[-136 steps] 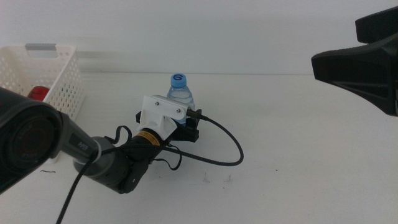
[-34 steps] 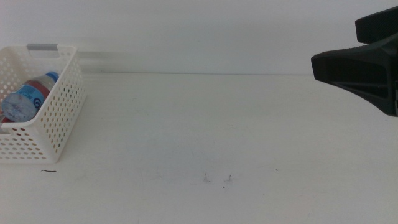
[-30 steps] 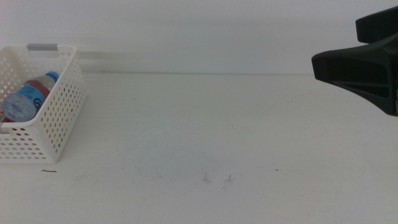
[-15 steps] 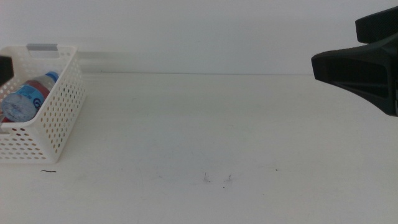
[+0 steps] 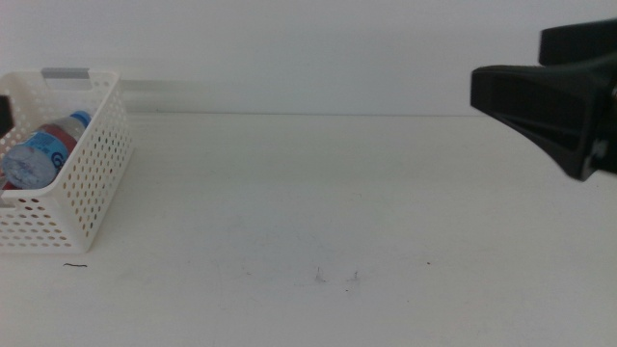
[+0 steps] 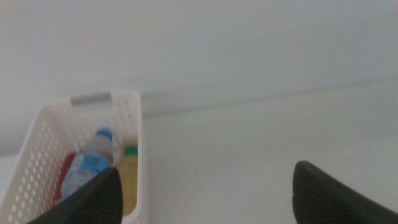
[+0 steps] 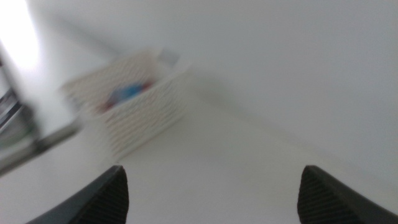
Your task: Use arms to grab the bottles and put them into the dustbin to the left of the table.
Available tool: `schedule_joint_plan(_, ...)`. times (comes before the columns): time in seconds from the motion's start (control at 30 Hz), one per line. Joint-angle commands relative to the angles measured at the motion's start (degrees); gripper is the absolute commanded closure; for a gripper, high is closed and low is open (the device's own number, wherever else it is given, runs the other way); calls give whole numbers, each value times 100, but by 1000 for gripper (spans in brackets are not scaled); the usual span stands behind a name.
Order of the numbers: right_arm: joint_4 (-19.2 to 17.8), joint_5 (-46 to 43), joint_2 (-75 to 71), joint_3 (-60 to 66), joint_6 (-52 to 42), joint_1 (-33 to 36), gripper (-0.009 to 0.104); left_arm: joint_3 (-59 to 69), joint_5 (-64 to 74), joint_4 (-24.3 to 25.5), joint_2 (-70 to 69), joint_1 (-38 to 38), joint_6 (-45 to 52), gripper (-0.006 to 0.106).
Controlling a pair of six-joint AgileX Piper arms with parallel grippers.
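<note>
The dustbin [image 5: 92,178] stands at the table's left edge, and the blue-capped water bottle [image 5: 40,152] lies inside it. In the left wrist view the dustbin [image 6: 140,149] holds three items side by side: the water bottle [image 6: 90,163], the yellowish tea bottle [image 6: 128,180] and the red can [image 6: 67,179]. My left gripper [image 6: 207,171] hangs open and empty, above and to the right of the dustbin. My right arm [image 5: 549,106] is raised at the right side. Its gripper [image 7: 212,169] is open and empty, and the blurred dustbin [image 7: 140,115] is far beyond it.
The white table [image 5: 318,202] carries only a few small dark specks [image 5: 335,277] near the front. A dark bit of the left arm [image 5: 4,114] shows at the left edge beside the dustbin. A grey handle strip [image 5: 67,72] marks the dustbin's far rim.
Earlier my left gripper held the water bottle mid-table; that bottle now lies in the dustbin. Over the last second the right arm has shifted slightly left, and the left arm has stayed at the edge of view.
</note>
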Motion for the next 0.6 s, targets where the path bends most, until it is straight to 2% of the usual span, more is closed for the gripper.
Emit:
schedule_joint_plan(0.0,-230,-1422,-294,808,-51,2,10,370,-353,-17,-397,-7,-64,7)
schedule_joint_plan(0.07,-637,-2418,-578,1674,-51,-55,10,934,-727,-5,-780,5,-64,7)
schedule_joint_plan(0.13,-753,-2929,-816,2399,-51,-149,10,1457,-955,-19,-1191,79,-64,7)
schedule_joint_plan(0.2,-794,-2975,-1086,2995,-51,-266,10,1987,-1021,5,-1568,180,-64,7)
schedule_joint_plan(0.23,-961,-2960,-1235,3292,-51,-358,10,2183,-1035,5,-1719,227,-64,7)
schedule_joint_plan(0.33,-1880,-2960,-1735,4027,-51,-795,10,2855,-1182,5,-2228,456,-64,7)
schedule_joint_plan(0.37,-2078,-2960,-1958,4219,-51,-988,10,3088,-1282,-23,-2394,552,-64,7)
schedule_joint_plan(0.47,-2008,-2960,-2644,4633,-51,-1596,10,3686,-1481,-297,-2793,830,-64,7)
schedule_joint_plan(0.57,-2183,-2948,-3386,4907,-51,-2187,10,4037,-1487,-718,-3103,1060,-64,7)
